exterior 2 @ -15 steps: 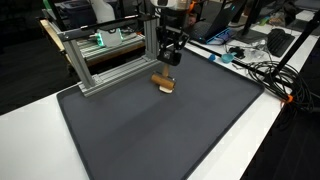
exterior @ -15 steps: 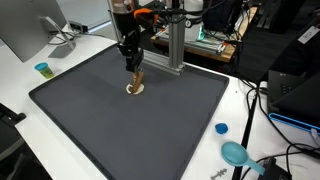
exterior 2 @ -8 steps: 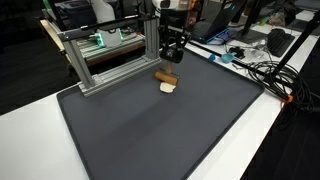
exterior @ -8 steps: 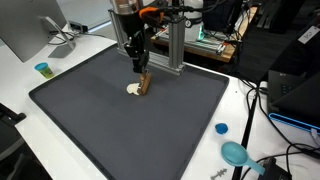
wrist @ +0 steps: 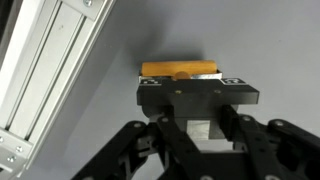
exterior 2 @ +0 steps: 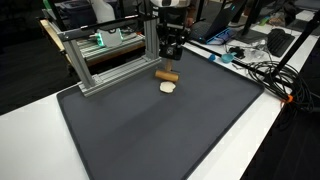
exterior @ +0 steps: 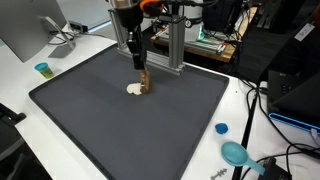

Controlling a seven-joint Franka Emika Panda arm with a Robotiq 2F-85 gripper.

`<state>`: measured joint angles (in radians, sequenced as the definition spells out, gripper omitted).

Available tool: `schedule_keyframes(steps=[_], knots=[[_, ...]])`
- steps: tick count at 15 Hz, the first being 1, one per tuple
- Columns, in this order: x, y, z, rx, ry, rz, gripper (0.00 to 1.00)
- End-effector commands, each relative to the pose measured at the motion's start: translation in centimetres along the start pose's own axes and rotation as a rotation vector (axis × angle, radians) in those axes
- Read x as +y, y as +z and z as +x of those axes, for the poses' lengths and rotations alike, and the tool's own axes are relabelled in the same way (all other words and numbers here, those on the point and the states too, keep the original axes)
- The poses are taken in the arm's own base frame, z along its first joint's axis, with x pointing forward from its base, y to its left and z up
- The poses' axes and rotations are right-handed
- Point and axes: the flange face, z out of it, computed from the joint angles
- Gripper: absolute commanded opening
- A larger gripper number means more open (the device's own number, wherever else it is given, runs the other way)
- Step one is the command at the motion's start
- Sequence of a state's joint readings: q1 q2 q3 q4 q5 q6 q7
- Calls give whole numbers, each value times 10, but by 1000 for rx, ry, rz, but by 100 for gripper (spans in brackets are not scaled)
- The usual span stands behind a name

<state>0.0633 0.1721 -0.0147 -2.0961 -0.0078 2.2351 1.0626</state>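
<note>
gripper: black gripper [exterior: 136, 63] holds the brown wooden cylinder [exterior: 145, 80]; the arm comes straight down from above.
jaws: holding the cylinder; can't tell the gap width from any view.
cylinder: held on its side well above the dark grey mat surface [exterior: 110, 125], near the silver aluminium frame [exterior 2: 110, 58].
exterior views only: cream flat disc [exterior 2: 168, 87] lower than the cylinder; not touching it.
wrist view only: cylinder [wrist: 180, 69] seen from above, past the gripper body; frame rail runs down the left edge.

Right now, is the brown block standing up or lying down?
Lying down. The brown block is held lengthwise, well above the dark mat, in both exterior views.
</note>
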Motion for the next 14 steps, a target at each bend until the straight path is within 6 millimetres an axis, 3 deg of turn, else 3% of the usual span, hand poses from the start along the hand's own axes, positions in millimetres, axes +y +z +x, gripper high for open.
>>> schedule_keyframes(steps=[1,2,3,4,5,6,8,14], knots=[[20,-63,3,9,-194,68,21],[19,-73,6,18,-253,79,21],[12,-47,8,26,-166,48,21],[14,-57,9,34,-178,58,46],[15,-58,8,34,-175,59,46],[14,-53,8,30,-175,52,21],[10,-39,5,-13,-340,10,21],[5,-41,3,10,-636,-123,21]])
